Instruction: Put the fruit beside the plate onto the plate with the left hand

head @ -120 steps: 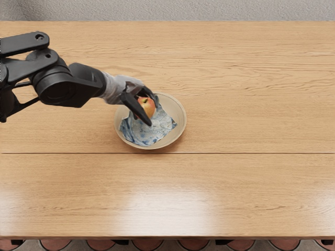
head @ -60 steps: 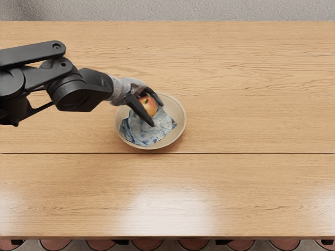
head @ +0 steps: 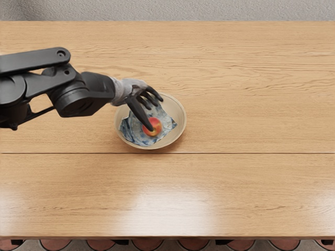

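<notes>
You see the left robot hand point(head: 138, 97) at centre-left of the frame, its arm coming in from the left edge. It hangs over the upper-left rim of the plate point(head: 181, 119) with fingers spread wide, gripping nothing. One long dark finger point(head: 140, 112) points down-right and its tip overlaps the apple point(head: 153, 128); you can't tell if they touch. The apple lies inside the plate, low of middle, on the blue-white pattern. The plate sits on the wooden desk point(head: 235, 183).

Fruit point(head: 156, 129) partly behind the left hand point(head: 138, 97)
</notes>
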`<state>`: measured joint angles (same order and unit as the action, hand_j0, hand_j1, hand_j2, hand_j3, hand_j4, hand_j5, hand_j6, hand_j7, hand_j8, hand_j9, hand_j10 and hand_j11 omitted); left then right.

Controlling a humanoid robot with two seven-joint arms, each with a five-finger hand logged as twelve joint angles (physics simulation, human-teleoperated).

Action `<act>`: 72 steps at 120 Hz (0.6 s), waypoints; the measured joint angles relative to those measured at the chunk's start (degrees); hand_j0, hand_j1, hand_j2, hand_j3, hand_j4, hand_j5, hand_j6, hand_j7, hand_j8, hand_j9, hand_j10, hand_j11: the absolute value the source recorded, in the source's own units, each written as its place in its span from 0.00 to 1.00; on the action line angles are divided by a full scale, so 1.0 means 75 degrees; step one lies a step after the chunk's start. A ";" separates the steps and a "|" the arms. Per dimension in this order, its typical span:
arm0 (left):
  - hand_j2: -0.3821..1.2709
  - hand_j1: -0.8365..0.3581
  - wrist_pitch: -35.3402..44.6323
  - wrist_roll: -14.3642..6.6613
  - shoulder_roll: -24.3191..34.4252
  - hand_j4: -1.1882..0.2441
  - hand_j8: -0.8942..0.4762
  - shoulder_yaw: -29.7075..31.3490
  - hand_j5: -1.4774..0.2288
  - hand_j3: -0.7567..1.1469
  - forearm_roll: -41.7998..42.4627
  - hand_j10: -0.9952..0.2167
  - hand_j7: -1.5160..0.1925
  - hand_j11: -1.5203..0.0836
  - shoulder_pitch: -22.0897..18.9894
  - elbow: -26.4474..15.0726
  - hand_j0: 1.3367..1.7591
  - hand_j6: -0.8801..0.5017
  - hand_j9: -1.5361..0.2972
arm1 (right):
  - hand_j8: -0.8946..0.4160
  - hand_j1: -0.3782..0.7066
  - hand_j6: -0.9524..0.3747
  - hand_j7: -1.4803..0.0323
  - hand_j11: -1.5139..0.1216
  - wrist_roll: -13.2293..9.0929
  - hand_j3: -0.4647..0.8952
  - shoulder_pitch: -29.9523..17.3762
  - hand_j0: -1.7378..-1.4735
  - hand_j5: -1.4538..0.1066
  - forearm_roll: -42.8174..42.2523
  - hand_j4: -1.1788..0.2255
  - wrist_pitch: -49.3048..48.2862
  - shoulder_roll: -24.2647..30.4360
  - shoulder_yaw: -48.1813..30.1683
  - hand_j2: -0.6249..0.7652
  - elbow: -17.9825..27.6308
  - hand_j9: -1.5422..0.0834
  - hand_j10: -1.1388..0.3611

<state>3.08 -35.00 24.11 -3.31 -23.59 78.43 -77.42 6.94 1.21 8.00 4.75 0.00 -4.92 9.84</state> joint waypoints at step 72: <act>0.26 0.73 -0.3184 0.0000 0.3165 0.65 0.46 -0.2803 0.67 0.40 0.1051 0.61 0.69 0.74 -0.2106 -0.1145 0.76 0.45 0.66 | 0.66 0.07 0.69 0.95 0.90 0.0001 0.34 0.0015 0.30 0.90 0.0010 0.81 0.0000 0.0000 0.0000 0.44 0.0010 0.92 0.74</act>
<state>-20.80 -35.00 47.85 -24.34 -15.71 62.64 -86.01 6.95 1.32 8.07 4.75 0.00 -4.92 9.92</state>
